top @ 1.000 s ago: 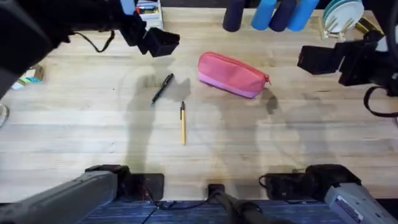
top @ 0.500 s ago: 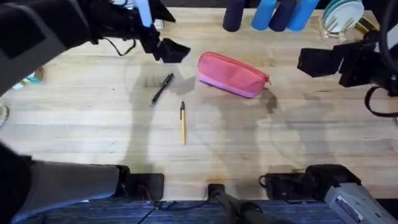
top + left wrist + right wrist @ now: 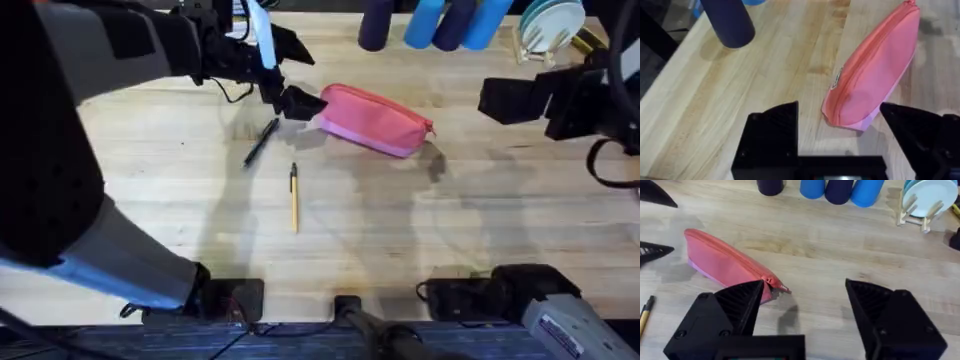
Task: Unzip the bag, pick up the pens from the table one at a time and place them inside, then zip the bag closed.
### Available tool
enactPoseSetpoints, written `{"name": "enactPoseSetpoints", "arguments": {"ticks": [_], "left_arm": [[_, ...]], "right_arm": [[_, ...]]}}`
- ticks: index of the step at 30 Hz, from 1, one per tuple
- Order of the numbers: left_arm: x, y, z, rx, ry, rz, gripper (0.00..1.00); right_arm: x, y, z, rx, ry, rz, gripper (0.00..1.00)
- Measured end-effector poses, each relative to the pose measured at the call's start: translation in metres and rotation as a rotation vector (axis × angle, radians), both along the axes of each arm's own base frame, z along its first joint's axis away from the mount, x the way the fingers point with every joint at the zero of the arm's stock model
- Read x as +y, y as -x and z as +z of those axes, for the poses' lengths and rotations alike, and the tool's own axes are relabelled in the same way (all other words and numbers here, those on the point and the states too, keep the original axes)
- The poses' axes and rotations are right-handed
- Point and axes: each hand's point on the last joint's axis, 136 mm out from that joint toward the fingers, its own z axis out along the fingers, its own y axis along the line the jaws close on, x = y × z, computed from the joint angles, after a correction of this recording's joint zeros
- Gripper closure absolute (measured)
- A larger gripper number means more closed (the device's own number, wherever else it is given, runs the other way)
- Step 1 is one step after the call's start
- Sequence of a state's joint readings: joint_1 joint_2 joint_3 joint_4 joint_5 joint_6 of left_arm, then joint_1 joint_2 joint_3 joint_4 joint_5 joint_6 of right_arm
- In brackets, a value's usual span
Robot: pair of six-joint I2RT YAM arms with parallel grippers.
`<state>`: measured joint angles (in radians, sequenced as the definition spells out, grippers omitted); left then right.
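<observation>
The soft pink pouch lies zipped on the tabletop beside two thin, light pens, and it looks squishy, so the left gripper, jaws apart at its end, should pinch an end while the right gripper, jaws apart too, takes the tiny zipper pull.

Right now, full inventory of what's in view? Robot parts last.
pencil pouch: 1, pink with paler lower band, table centre-back, zipped
black pen: 1, black, on the table left of the pouch
yellow pen: 1, yellow-tan with dark tip, in front of the black pen
cylinders: 4, two dark navy, two blue, back edge
plate rack: 1, wooden with pale plates, back right corner
table: 1, light wood
left hand: open, at the pouch's left end
right hand: open, right of the pouch
</observation>
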<state>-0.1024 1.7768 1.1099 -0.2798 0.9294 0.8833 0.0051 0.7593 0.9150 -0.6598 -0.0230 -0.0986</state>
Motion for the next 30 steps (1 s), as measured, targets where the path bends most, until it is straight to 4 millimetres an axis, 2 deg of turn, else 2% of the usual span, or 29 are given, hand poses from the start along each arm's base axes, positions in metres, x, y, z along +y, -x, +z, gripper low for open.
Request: {"name": "enactPoseSetpoints", "arguments": {"ticks": [10, 14, 18, 25, 30], "left_arm": [[-0.012, 0.006, -0.021, 0.063, 0.036, -0.048, 0.005], [-0.019, 0.007, -0.020, 0.049, 0.041, -0.068, 0.024], [-0.022, 0.008, -0.020, 0.046, 0.043, -0.076, 0.081], [-0.022, 0.008, -0.020, 0.045, 0.043, -0.076, 0.250], [-0.023, 0.008, -0.019, 0.040, 0.043, -0.078, 0.296]], "right_arm": [[0.000, 0.000, 0.000, 0.000, 0.000, 0.000, 0.004], [0.000, 0.000, 0.000, 0.000, 0.000, 0.000, 0.004], [0.000, 0.000, 0.000, 0.000, 0.000, 0.000, 0.004], [0.000, 0.000, 0.000, 0.000, 0.000, 0.000, 0.004], [0.000, 0.000, 0.000, 0.000, 0.000, 0.000, 0.004]]}}
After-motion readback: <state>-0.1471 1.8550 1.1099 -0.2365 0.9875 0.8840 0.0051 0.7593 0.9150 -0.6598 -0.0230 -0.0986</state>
